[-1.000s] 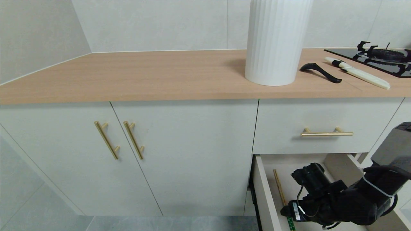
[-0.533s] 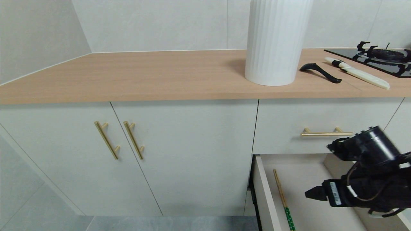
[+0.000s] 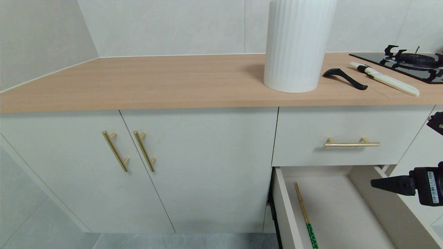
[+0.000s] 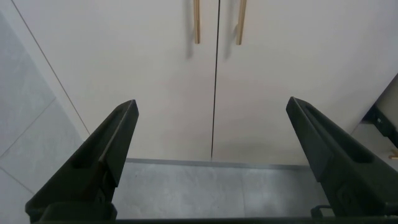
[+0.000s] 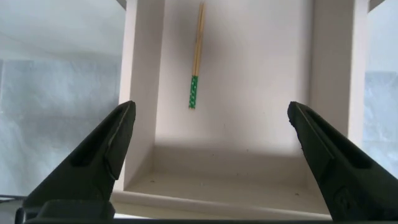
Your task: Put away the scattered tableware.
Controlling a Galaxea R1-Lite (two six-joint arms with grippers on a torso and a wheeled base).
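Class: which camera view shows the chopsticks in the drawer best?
Right wrist view: it looks straight down on the chopsticks, whole length visible. The head view crops their green end; the left wrist view faces the cabinet doors.

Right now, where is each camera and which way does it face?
Head view: on the robot's head, facing forward and down at countertop, cabinet doors and open drawer; right gripper at the right edge.
Left wrist view: on the left arm, facing the doors' gold handles and floor, framed by the open left gripper.
Right wrist view: on the right arm, looking down into the drawer at the chopsticks, framed by the open right gripper.
Shared: chopsticks in head and right wrist views; handles in head and left wrist views.
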